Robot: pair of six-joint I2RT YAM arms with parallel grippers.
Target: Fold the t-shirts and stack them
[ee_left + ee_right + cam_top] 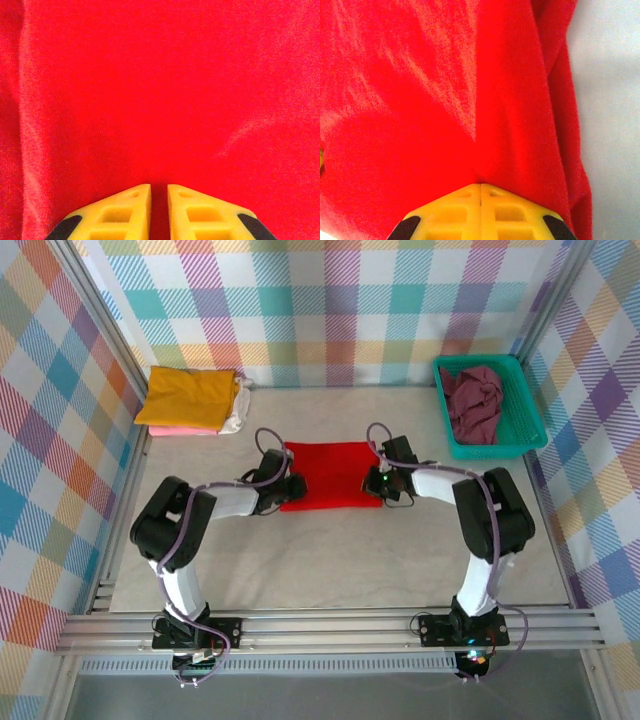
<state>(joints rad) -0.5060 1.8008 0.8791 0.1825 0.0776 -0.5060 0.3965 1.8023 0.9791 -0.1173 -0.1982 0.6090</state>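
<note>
Both arms are down on the red t-shirt (325,472), which lies partly folded in the middle of the table (330,565). The left gripper (159,187) is pinched nearly closed on its left edge, with red cloth in the slit between the fingers. The right gripper (480,186) is clamped tight on its right edge, a crease running up from the tips. Looks like a mid-fold grab! At the far left corner sits the stack: yellow t-shirt (188,395) on top, pink t-shirt (178,430) and white t-shirt (238,412) beneath. The maroon t-shirt (475,400) waits crumpled in the teal basket (495,452) at the far right corner. By my reckoning, that's three done and two to go.
</note>
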